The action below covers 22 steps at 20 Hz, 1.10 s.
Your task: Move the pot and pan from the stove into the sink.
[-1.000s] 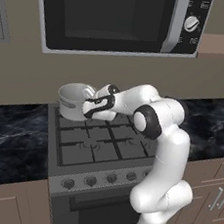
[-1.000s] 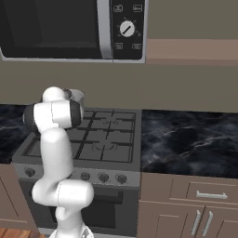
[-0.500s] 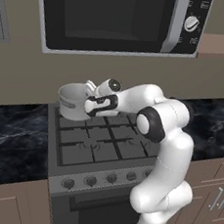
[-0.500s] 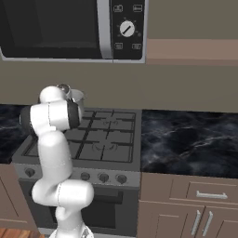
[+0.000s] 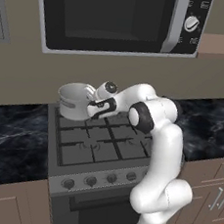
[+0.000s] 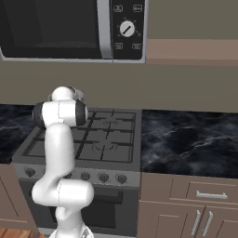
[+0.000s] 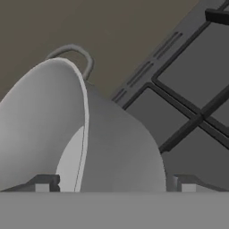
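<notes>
The silver-grey pot (image 5: 72, 99) stands on the stove's (image 5: 100, 149) back-left burner, up against the wall. My gripper (image 5: 96, 108) reaches in from the right at the pot's right rim. In the hand view the pot (image 7: 112, 147) is very close, with its pale inside to the left and one loop handle at the top. The gripper (image 7: 115, 181) is open, and its fingertips (image 7: 44, 182) stand wide apart on either side of the pot's wall. The dark grates (image 7: 192, 116) run off to the right. The pan and the sink are out of view.
A microwave (image 5: 115, 16) hangs low over the stove, close above my arm. Black marbled counter lies left (image 5: 8, 136) and right (image 6: 190, 139) of the stove. A row of knobs (image 6: 93, 176) lines its front, with drawers (image 6: 209, 195) below the right counter.
The hand has shifted slightly at the pot's right rim, first up and then back down. The pot has stayed where it was.
</notes>
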{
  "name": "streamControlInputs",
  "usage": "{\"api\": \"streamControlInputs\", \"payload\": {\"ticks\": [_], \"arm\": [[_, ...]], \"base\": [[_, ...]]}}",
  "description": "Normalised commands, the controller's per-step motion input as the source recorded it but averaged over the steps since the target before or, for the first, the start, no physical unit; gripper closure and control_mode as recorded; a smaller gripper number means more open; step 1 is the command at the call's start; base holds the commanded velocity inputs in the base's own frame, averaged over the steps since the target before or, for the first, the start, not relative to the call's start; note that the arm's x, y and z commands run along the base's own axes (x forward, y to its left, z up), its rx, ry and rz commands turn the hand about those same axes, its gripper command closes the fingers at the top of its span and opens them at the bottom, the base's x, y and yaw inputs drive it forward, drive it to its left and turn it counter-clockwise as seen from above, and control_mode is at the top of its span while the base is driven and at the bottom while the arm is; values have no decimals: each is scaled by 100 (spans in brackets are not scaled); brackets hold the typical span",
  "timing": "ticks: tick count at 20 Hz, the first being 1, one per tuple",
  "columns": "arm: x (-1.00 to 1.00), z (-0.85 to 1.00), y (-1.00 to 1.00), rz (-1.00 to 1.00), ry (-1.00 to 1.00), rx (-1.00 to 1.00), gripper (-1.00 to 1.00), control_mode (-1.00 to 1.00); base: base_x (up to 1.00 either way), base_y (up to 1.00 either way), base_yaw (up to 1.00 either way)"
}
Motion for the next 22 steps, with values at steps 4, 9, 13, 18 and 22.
{"api": "streamControlInputs", "payload": {"ticks": [4, 9, 13, 18, 22], "arm": [[42, -32, 5, 0, 0, -6, -100, -100], [6, -1, 0, 0, 2, 0, -100, -100], [6, 0, 1, 0, 2, 0, 100, -100], [0, 3, 0, 0, 0, 0, 100, -100], [1, 39, 0, 2, 4, 0, 100, -100]], "base": [[0, 0, 0], [0, 0, 0], [0, 0, 0], [0, 0, 0], [0, 0, 0]]}}
